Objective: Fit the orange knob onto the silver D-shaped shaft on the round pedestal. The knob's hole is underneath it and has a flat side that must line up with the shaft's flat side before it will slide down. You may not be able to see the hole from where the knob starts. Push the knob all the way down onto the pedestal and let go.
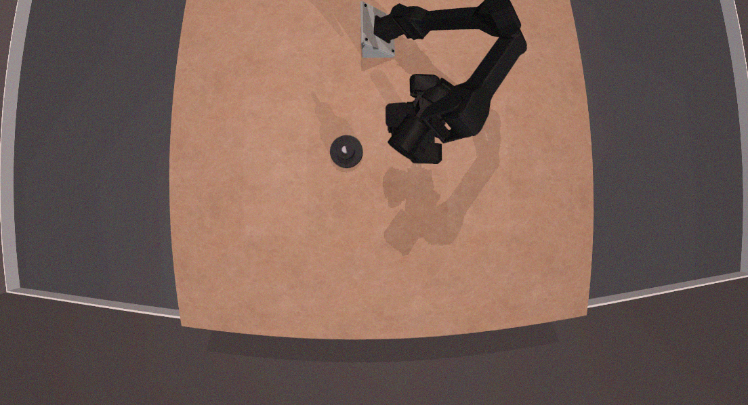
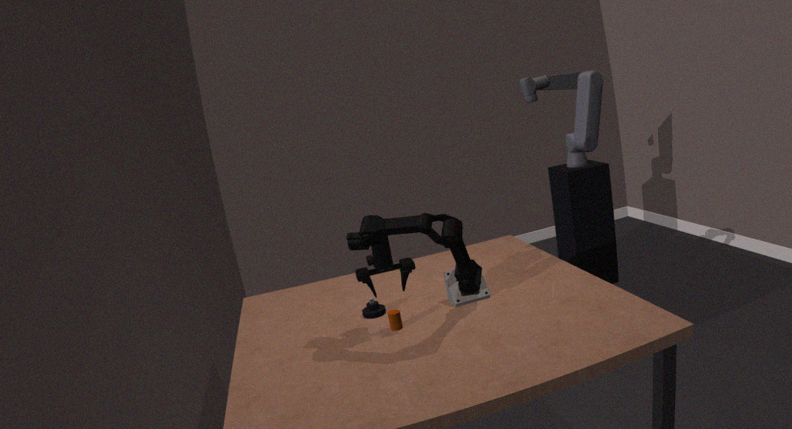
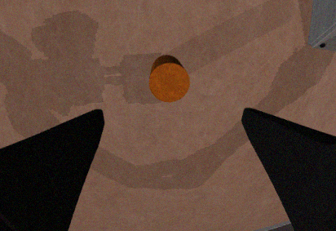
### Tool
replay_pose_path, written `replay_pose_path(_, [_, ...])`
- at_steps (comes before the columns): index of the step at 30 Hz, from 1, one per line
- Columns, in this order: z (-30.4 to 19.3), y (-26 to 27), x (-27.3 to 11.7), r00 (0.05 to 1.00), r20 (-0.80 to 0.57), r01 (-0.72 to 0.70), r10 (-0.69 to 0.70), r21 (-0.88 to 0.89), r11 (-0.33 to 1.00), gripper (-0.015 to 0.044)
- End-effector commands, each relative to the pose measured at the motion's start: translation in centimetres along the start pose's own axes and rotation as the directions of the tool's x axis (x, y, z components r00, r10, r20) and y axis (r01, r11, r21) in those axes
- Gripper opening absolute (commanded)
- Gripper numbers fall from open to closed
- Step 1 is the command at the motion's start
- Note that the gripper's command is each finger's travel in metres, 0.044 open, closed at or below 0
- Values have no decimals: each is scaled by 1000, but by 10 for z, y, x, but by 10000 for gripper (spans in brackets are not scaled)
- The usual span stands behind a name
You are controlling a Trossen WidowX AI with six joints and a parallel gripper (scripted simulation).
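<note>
Tan tabletop [image 1: 272,266] [image 2: 498,359] [image 3: 163,206], dim room. Orange knob [image 2: 394,321] [image 3: 169,82] upright on it, near the round black pedestal [image 1: 335,158] [image 2: 374,313]; silver shaft [image 1: 344,149] [image 2: 371,301] bare. Gripper [image 2: 389,294] [image 3: 175,115] hangs above the tabletop, jaws wide apart, nothing between them. Knob hidden in top view.

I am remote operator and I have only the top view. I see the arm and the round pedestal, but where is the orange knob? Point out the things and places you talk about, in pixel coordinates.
Observer: The exterior view shows the orange knob [image 2: 394,320] [image 3: 169,82] standing upright on the table [image 2: 498,337], beside the round pedestal [image 1: 345,158] [image 2: 373,311], not on it.
Operator: Thank you. In my view the arm covers the fingers. Is something between them?
Observer: No. The gripper [image 2: 389,293] [image 3: 175,115] is open, its fingertips wide apart above the table.
Operator: And can you see the hole of the knob?
Observer: No, the wrist view shows only its plain round top and some of its side.
</note>
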State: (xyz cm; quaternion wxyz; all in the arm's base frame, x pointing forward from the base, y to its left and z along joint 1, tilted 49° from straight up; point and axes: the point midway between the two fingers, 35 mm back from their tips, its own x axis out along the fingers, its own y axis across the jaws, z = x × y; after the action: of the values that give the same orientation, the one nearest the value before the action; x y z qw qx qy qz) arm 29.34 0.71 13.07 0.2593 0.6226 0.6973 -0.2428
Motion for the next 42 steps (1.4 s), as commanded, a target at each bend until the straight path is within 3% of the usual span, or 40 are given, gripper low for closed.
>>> replay_pose_path(1, [1, 0, 0, 1000, 5, 1, -1, -167, 986, 440])
replay_pose_path(9, [1, 0, 2, 1000, 5, 1, 0, -167, 986, 440])
replay_pose_path(13, [1, 0, 32, 1000, 4, 1, 0, -168, 986, 440])
replay_pose_path(42, [2, 2, 77, 1000, 10, 1, 1, -171, 985, 440])
